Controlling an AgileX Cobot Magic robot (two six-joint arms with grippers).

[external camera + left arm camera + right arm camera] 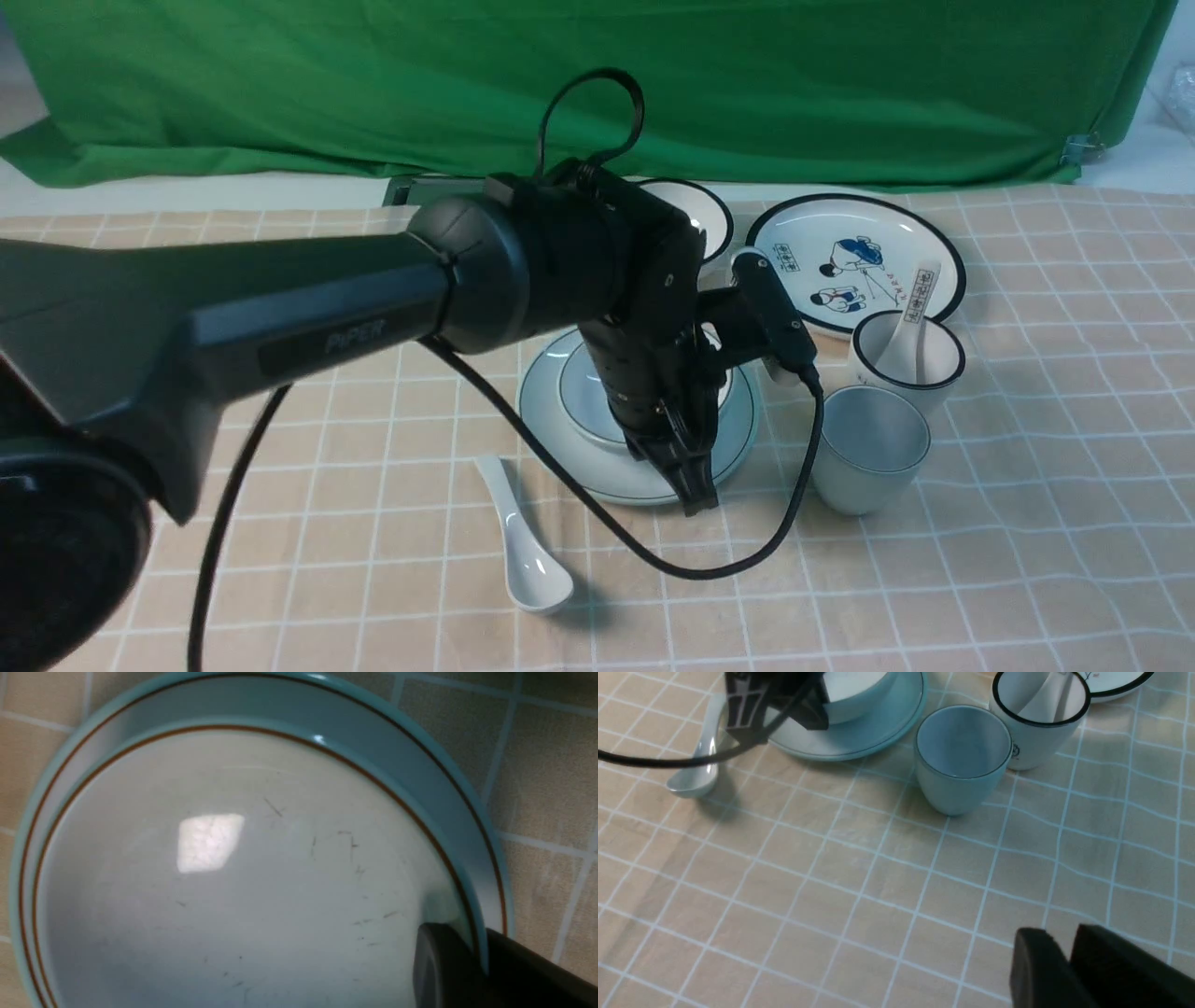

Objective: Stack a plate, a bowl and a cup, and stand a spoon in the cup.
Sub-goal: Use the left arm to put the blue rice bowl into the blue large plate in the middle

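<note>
The pale blue-green bowl (583,397) rests inside the pale blue-green plate (541,401) at the middle of the table. My left gripper (695,485) reaches down over them and is shut on the bowl's near rim. In the left wrist view one finger (439,966) lies inside the bowl (233,882) and the other outside it, over the plate (420,756). The plain cup (873,448) stands upright to the right of the plate. The plain spoon (523,551) lies on the cloth in front left. My right gripper (1064,947) hovers over bare cloth nearer than the cup (962,760), shut and empty.
A white black-rimmed cup (910,359) with a printed spoon in it stands just behind the plain cup. A cartoon plate (854,257) and a white black-rimmed bowl (695,215) sit at the back. A black cable (728,565) loops in front of the plate.
</note>
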